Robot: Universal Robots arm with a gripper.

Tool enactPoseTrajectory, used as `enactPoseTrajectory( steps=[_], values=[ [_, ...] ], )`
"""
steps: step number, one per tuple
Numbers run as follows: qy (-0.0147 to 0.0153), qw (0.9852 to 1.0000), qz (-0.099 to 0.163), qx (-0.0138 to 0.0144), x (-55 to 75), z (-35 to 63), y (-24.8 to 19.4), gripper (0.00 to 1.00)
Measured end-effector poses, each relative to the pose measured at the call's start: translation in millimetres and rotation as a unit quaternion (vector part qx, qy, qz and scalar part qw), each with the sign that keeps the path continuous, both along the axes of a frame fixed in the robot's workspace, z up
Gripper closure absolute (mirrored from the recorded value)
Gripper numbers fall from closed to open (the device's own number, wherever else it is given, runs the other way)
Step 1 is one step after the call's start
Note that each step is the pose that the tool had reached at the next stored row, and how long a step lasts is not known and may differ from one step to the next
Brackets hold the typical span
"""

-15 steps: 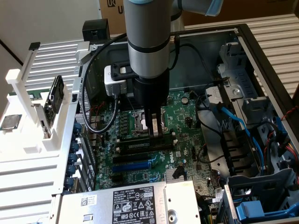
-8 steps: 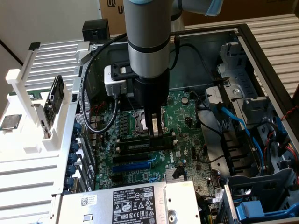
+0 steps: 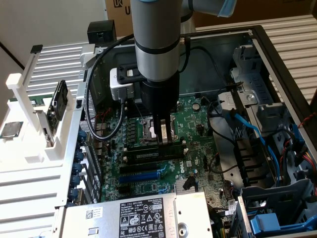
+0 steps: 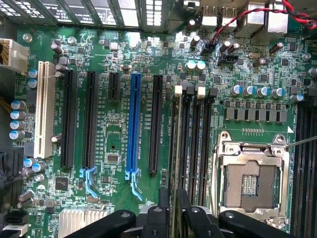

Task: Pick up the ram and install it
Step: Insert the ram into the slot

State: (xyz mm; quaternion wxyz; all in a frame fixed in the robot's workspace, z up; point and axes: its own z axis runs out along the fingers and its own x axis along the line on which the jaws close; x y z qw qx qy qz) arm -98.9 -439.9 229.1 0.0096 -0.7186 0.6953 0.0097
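The ram (image 3: 151, 155) is a long narrow stick with a pale label, standing on edge in a memory slot of the green motherboard (image 3: 198, 124) just beside the CPU socket. In the wrist view the ram (image 4: 173, 139) shows edge-on as a thin strip in the first of several black slots. My gripper (image 3: 163, 138) hangs straight down over the stick's middle. Its two black fingers (image 4: 161, 203) press on either side of the strip, so my gripper (image 4: 172, 204) is closed on the ram, holding it between them.
An empty CPU socket (image 4: 250, 183) with a metal frame lies next to the memory slots. A blue expansion slot (image 4: 133, 124) and black ones lie further off. The power supply (image 3: 143, 213), blue cables (image 3: 247, 134) and case walls hem the board in. A white rack (image 3: 29, 124) stands outside.
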Motion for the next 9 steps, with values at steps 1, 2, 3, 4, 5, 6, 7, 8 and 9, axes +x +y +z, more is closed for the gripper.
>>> enactPoseTrajectory(
  steps=[1, 2, 3, 4, 5, 6, 7, 8, 9],
  values=[
    [-0.0001, 1.0, 0.0, 0.0, 0.0, 0.8, 0.0, 0.79],
    [-0.0003, 1.0, 0.0, 0.0, -0.2, 1.8, 0.0, 0.79],
    [-0.0006, 1.0, 0.0, 0.0, -0.3, 3.1, 0.1, 0.79],
    [-0.0011, 1.0, 0.0, 0.0, -0.5, 4.6, 0.3, 0.79],
    [-0.0015, 1.0, 0.0, 0.0, -0.6, 5.8, 0.3, 0.79],
    [-0.0026, 1.0, 0.0, 0.0, -1.1, 8.6, 0.5, 0.79],
    [-0.0029, 1.0, 0.0, 0.0, -1.3, 9.6, 0.5, 0.79],
    [-0.0033, 1.0, 0.0, 0.0, -1.6, 10.7, 0.5, 0.79],
    [-0.0037, 1.0, 0.0, 0.0, -1.8, 11.9, 0.5, 0.79]
  ],
)
